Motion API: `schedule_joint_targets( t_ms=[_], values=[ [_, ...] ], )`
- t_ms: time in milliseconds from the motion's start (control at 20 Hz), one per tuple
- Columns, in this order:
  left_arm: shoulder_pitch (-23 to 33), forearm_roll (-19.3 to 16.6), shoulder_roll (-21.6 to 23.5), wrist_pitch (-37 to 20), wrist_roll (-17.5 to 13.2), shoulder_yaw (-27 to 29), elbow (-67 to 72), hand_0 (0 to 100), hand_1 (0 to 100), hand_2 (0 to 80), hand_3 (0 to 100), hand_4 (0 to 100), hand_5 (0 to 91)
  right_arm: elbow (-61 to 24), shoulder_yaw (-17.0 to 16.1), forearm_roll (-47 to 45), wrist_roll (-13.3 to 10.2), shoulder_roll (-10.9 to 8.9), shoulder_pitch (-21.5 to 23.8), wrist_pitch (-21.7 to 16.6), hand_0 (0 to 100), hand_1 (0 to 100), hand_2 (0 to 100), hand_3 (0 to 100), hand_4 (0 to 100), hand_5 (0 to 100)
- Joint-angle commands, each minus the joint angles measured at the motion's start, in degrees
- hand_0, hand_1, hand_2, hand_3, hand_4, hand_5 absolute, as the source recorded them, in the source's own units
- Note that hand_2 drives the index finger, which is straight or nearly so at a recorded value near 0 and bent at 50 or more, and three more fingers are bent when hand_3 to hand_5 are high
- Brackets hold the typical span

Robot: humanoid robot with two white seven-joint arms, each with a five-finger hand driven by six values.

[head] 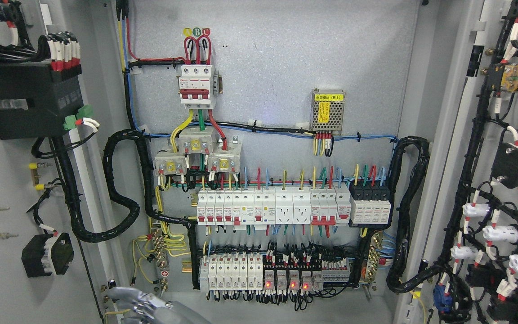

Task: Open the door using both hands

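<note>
Right robot hand (pixel 140 303) low, A B C tags (pixel 196 31), label "B1" (pixel 328 96)

A grey back panel (pixel 277 67) fills the frame's centre, carrying breaker rows (pixel 272 207), a power supply (pixel 328 111) and wiring.

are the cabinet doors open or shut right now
Open. Both the left door and right door are swung out, exposing the breaker panel.

right hand (pixel 144 306) cut off at bottom edge
</note>
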Motion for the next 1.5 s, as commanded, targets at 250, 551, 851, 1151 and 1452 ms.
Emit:
schedule_joint_targets(
  t_ms=[250,551,851,1151,1452],
  values=[
    [13.8,-7.41,5.35,-4.81,-21.46,6.78,-47.36,29,0,2.8,3,3,0.0,-6.13,-15.21,4.27,-3.92,-8.98,22.91,-9.46,22,0,0,0,0,0],
    [18.64,-7.41,12.1,-5.08,-24.21,7.58,-72.49,29,0,2.8,3,4,0.0,-7.89,-17.58,8.03,-4.18,-11.51,33.01,-15.77,22,0,0,0,0,0],
    [20.23,-7.41,21.94,-15.95,-29.29,6.09,-82.28,29,0,2.8,3,4,0.0,-7.63,-22.41,9.37,-4.62,-18.11,41.1,-25.1,22,0,0,0,0,0],
    [19.97,-7.41,23.98,-22.29,-30.63,6.0,-84.65,29,0,2.8,3,4,0.0,-3.33,-24.62,9.19,-4.36,-20.22,47.35,-32.39,22,0,0,0,0,0],
    [19.61,-7.06,23.45,-25.29,-30.63,6.79,-89.04,29,0,2.8,3,4,0.0,-0.51,-27.34,8.58,-4.44,-20.49,49.73,-33.37,22,0,0,0,0,0]
  ],
)
